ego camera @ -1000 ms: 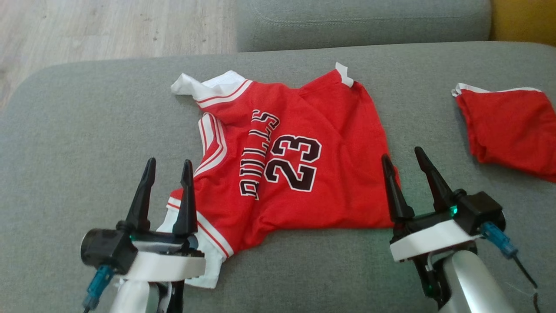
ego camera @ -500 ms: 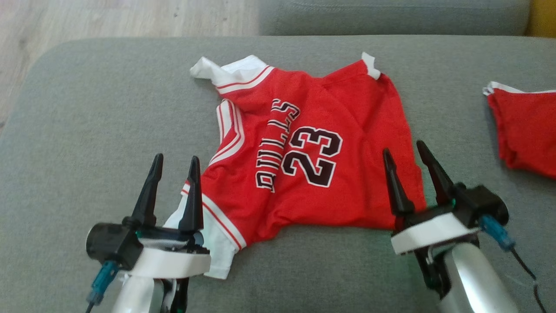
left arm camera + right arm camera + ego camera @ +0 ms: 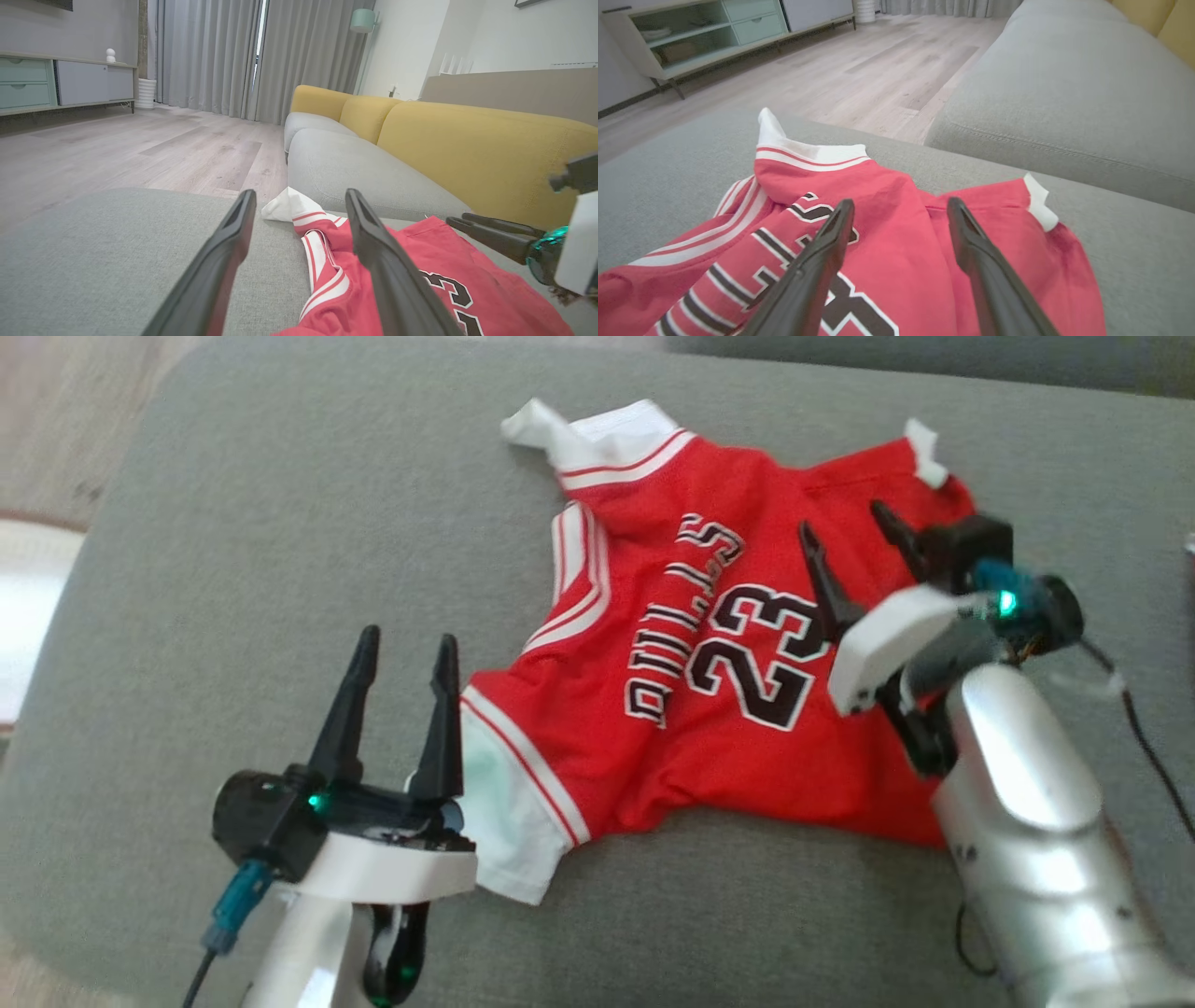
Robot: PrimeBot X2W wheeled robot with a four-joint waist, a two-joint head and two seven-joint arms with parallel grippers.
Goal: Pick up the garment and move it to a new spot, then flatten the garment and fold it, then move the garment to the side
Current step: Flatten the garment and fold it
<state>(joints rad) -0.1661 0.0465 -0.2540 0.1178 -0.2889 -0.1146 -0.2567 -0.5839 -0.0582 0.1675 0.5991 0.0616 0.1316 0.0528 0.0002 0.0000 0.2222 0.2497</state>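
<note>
The garment, a red jersey [image 3: 644,775] with white trim and the number 23, lies crumpled on a grey cushion [image 3: 280,523]. My left gripper [image 3: 409,637] stands open at the jersey's near left corner, beside its white-edged hem, with nothing between its fingers. My right gripper [image 3: 840,518] hovers open above the jersey's right half, near the number. In the left wrist view, the left gripper [image 3: 300,192] points past the jersey [image 3: 434,242], and the right gripper [image 3: 457,218] comes in from the right. The right wrist view has the right gripper [image 3: 900,200] open over the red cloth [image 3: 887,186].
Beyond the cushion runs a grey sofa seat [image 3: 355,168] with a yellow backrest [image 3: 467,149]. Wooden floor [image 3: 878,70] lies past the cushion's far edge, with a low cabinet [image 3: 714,28] against the wall. Bare grey cushion stretches left of the jersey.
The camera has swung, shifting the whole picture. My right arm has lowered and reached forward from the jersey's near right corner to above its number. The left gripper holds its place, still open.
</note>
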